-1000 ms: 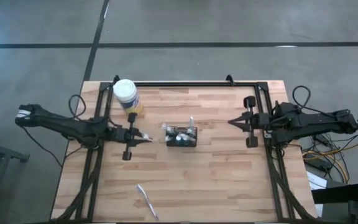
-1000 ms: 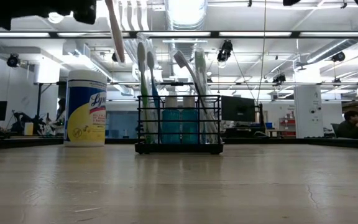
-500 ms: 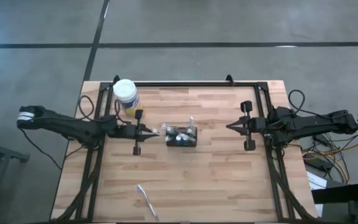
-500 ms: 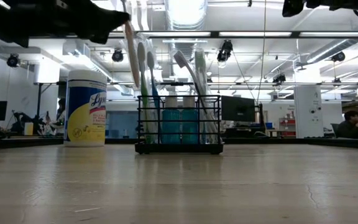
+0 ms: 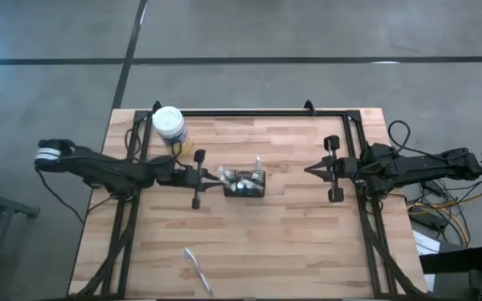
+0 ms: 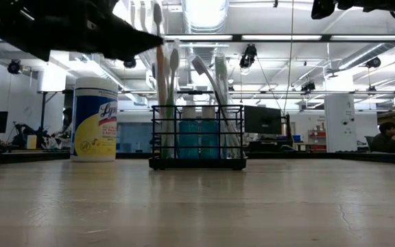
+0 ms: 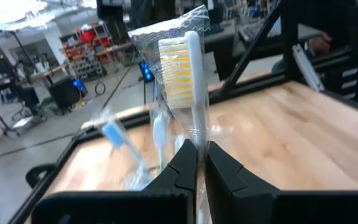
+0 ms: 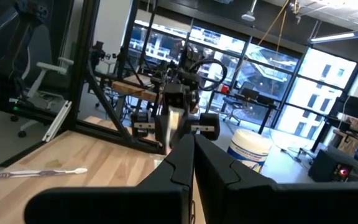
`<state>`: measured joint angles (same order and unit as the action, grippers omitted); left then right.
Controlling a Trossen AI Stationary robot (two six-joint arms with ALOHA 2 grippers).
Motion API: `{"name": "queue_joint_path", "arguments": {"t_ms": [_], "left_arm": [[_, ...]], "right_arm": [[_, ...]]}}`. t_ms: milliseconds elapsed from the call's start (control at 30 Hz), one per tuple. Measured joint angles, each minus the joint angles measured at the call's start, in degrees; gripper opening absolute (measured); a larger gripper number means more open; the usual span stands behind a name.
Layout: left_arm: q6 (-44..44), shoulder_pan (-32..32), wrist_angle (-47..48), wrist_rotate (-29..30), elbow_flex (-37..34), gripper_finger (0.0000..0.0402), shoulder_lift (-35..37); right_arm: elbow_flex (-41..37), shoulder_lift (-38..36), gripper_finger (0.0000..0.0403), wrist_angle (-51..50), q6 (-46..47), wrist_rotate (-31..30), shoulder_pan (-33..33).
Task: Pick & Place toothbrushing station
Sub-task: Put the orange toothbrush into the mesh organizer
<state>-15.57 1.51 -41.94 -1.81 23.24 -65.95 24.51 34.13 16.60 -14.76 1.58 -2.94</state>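
The toothbrushing station, a black wire-mesh caddy, stands mid-table with several toothbrushes upright in it. My left gripper is at the caddy's left end, shut on a toothbrush with yellow-and-white bristles in a clear wrapper. In the low view this brush stands over the caddy's left end; I cannot tell whether its lower end is inside. My right gripper hovers right of the caddy, shut and holding nothing. My left gripper pinches the wrapped toothbrush's handle between its two fingers, some way below the bristle head. The fingers come level from the table's left and lie across the handle. The brush stands upright, head up; the gripper hides its lower end.
A white-lidded yellow jar stands at the far left. Another toothbrush lies flat near the table's front edge. A black frame runs along the far and side edges.
My left gripper has moved toward the table's right edge and down, up to the caddy's left end, still shut on the toothbrush. The brush, tilted before, now stands upright. My right gripper has sunk slightly.
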Motion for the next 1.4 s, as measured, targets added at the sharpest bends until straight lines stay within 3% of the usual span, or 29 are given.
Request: {"name": "queue_joint_path", "arguments": {"t_ms": [833,1400], "left_arm": [[-0.82,-2.78,-1.42,1.37,-0.13,0.0012,-12.93],[-0.26,-5.04,-4.17,0.89,-1.47,0.0011,-15.35]], "right_arm": [[-0.22,0.26,0.0008,-0.05,0.85,-0.02,-0.04],[-0.22,1.58,0.0008,-0.06,0.85,-0.02,0.0]]}}
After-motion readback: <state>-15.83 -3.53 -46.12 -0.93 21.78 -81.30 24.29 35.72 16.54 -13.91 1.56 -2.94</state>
